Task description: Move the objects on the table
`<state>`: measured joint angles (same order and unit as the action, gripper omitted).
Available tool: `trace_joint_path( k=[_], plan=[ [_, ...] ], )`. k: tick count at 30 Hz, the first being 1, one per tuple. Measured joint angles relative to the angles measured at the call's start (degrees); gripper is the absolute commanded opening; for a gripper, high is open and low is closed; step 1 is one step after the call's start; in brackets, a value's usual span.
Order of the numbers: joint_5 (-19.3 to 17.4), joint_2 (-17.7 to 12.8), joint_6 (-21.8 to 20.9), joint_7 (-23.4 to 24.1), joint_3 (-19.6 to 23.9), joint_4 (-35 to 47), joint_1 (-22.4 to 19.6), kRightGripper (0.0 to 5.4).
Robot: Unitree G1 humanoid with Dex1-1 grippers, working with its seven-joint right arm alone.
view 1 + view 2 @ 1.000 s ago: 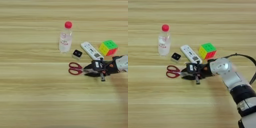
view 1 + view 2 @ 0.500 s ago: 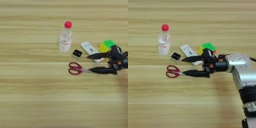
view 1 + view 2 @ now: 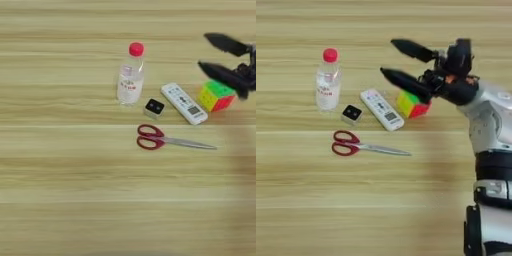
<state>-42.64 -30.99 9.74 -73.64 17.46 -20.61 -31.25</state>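
Puzzle cube [image 3: 412, 103] beneath tool [image 3: 387, 60]; fingers spread wide, holding nothing.

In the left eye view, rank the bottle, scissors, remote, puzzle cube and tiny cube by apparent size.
1. scissors, longest
2. bottle
3. remote
4. puzzle cube, partly overlapped by the claw
5. tiny cube
The bottle stands upright toward the camera, so its rank is unsure.

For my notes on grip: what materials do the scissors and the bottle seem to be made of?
Scissors: glossy red handles, likely plastic; thin grey blades with a dull shine, probably steel.
Bottle: clear see-through body, probably plastic, with an opaque red cap.
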Motion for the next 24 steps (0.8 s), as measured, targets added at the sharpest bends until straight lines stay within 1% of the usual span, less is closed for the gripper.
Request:
trace_joint_path(
  k=[3,4,7,8,11,12,14,15,16,18,19,21,24],
  plan=[
    [-1.6,1.8,1.0,7.0,2.8,1.3,-2.0,5.39],
    [-1.6,2.0,1.0,8.0,3.2,1.7,-2.1,5.39],
    [-1.5,3.1,0.8,13.9,4.7,2.3,-2.2,5.39],
    [-0.9,3.3,0.2,15.5,5.1,2.3,-2.2,5.39],
    [0.6,3.7,-1.6,17.6,5.5,2.2,-2.3,5.39],
    [2.8,4.1,-4.2,19.6,5.5,2.1,-2.3,5.39],
    [5.3,4.7,-6.8,22.3,5.5,1.4,-2.2,5.39],
    [5.6,5.1,-7.3,23.8,5.7,0.9,-2.2,5.39],
    [6.0,6.4,-8.1,27.0,6.7,-0.8,-2.2,5.39],
    [6.7,7.1,-8.6,28.6,7.2,-2.2,-1.9,5.39],
    [8.9,7.5,-12.3,29.5,7.2,-4.5,-1.6,5.39],
    [12.2,8.1,-17.6,31.2,7.3,-8.6,-0.1,5.39],
    [13.7,9.3,-20.7,34.7,8.1,-13.6,0.7,5.39]
  ],
)
